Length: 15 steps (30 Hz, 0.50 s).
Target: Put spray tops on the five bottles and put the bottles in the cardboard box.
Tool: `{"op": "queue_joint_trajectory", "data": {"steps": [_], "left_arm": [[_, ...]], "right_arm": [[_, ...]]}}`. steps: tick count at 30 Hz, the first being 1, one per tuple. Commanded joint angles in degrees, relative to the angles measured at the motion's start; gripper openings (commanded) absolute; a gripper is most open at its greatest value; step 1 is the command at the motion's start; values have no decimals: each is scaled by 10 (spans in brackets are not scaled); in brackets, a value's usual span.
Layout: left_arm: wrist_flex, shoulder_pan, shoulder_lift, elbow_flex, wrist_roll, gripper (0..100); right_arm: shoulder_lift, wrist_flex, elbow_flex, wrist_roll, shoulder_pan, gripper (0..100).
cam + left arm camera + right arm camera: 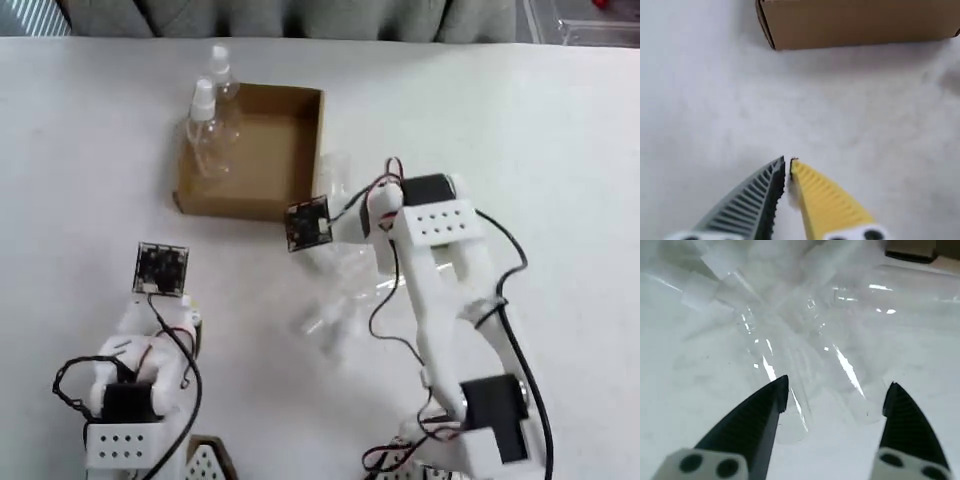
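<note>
1. While the job looks less than half done, the thing nearest the arms' bases is the left gripper [788,162], at about 7 o'clock on the white table [560,130]. Its grey and yellow fingers are closed almost tip to tip with nothing between them. It points toward 12 o'clock, at the box.
2. From about 5 o'clock the right arm stretches in toward the table's middle. There the right gripper [837,385] hangs with its black fingers spread wide, holding nothing, directly over the loose bottles.
3. The loose bottles [335,290] are clear plastic, lying on their sides in a jumble at the centre, touching or overlapping. I cannot count them for certain, nor tell whether any carries a spray top.
4. Farther off, at about 11 o'clock, the cardboard box [270,150] sits open-topped, with most of its brown floor bare.
5. Against the box's 9 o'clock wall a first capped bottle [205,125] stands upright with a white spray top on. A second capped bottle [222,80] stands at the far corner. I cannot tell whether it is inside the far wall or just behind it.
6. My judgement is that two of the five bottles are finished or nearly so. That would leave three, each needing a top and then a place in the box.
</note>
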<state>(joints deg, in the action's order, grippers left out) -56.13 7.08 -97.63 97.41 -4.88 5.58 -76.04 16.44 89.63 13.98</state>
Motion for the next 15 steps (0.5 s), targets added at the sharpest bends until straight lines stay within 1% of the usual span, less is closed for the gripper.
{"op": "queue_joint_trajectory", "data": {"steps": [1,7,12,15], "left_arm": [[-4,-4,-11,-1,-5,23],[-4,-4,-11,-1,-6,23],[-4,-4,-11,-1,-27,23],[-4,-4,-11,-1,-28,23]], "right_arm": [[-44,-40,-68,47,2,302],[-132,-51,-127,105,-15,317],[-204,-51,-163,111,-17,317],[-255,-51,-185,111,-17,317]]}}
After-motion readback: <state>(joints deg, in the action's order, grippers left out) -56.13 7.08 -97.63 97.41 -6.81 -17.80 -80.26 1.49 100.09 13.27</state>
